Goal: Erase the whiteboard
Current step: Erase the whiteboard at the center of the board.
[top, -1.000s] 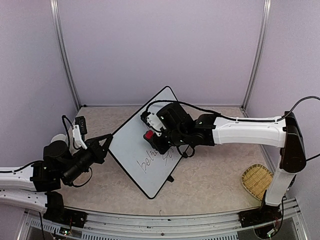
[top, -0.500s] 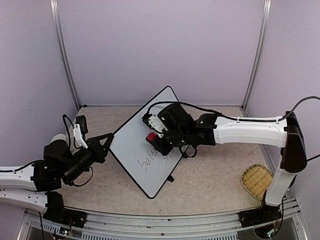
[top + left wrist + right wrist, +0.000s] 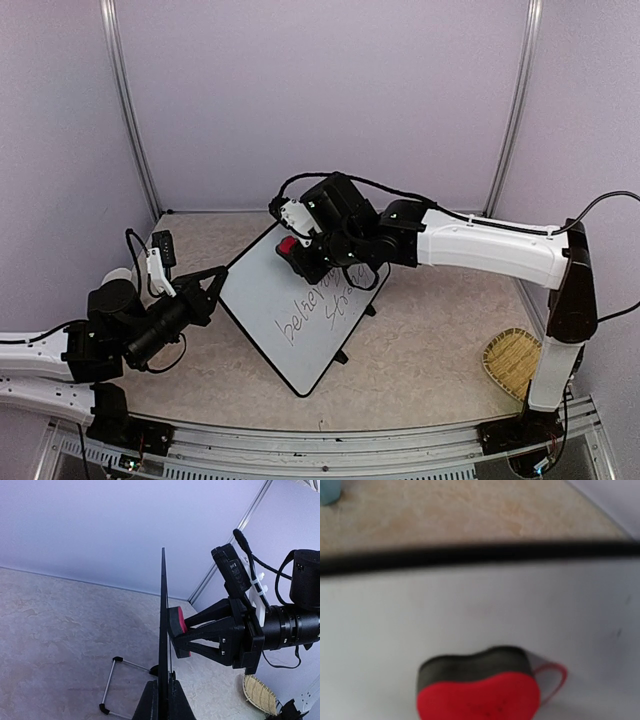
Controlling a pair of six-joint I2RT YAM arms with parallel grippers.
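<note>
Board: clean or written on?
Written on: black handwriting runs across the whiteboard's near half, with the red eraser pressed farther up.

Whiteboard (image 3: 270, 300) blocks mid-table; basket (image 3: 513, 362) near rt.

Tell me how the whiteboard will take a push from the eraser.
Likely stiff: the whiteboard shows a straight, thin edge. Propped on small feet, it could tip or slide under the eraser, though the left hand clamping its edge should steady it.

Right end effector (image 3: 297, 256) sweeps the red eraser (image 3: 288, 246) up the whiteboard (image 3: 262, 300) — more black handwriting (image 3: 318, 308) now uncovered below it.
</note>
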